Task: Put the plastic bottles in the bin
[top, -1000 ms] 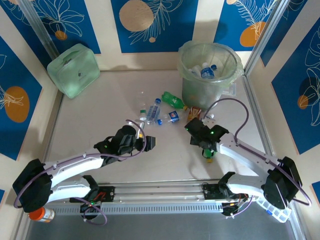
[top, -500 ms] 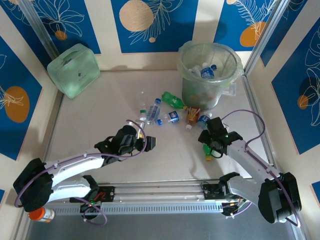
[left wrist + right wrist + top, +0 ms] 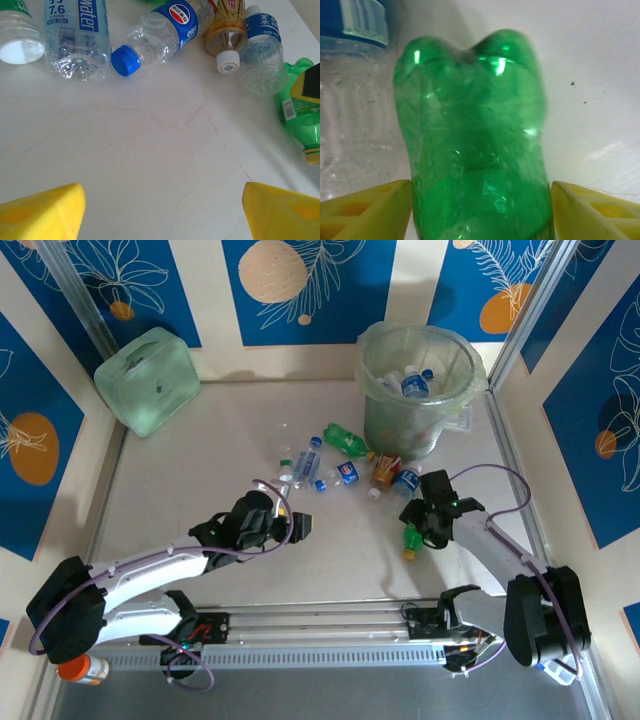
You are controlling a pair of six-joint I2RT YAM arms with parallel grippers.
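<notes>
**Right hand straddles a green bottle near the bin**

At far left a mint-green case (image 3: 148, 378) sits against the wall. The left hand (image 3: 162, 210) hovers over bare worktop (image 3: 150, 150), its fingers spread with nothing between them. Just beyond it lie a water bottle (image 3: 75, 35), a Pepsi bottle (image 3: 165, 27), an amber tea bottle (image 3: 225, 35) and a clear blue-labelled bottle (image 3: 260, 55), crowded together. To their right, the right hand (image 3: 481, 205) sits around a green bottle (image 3: 475, 130) lying on the worktop, with a yellow finger at each side. I cannot tell whether they squeeze it. The clear blue-labelled bottle lies close against its left side. The bin (image 3: 400, 430) stands just beyond at far right, with bottles inside.
</notes>
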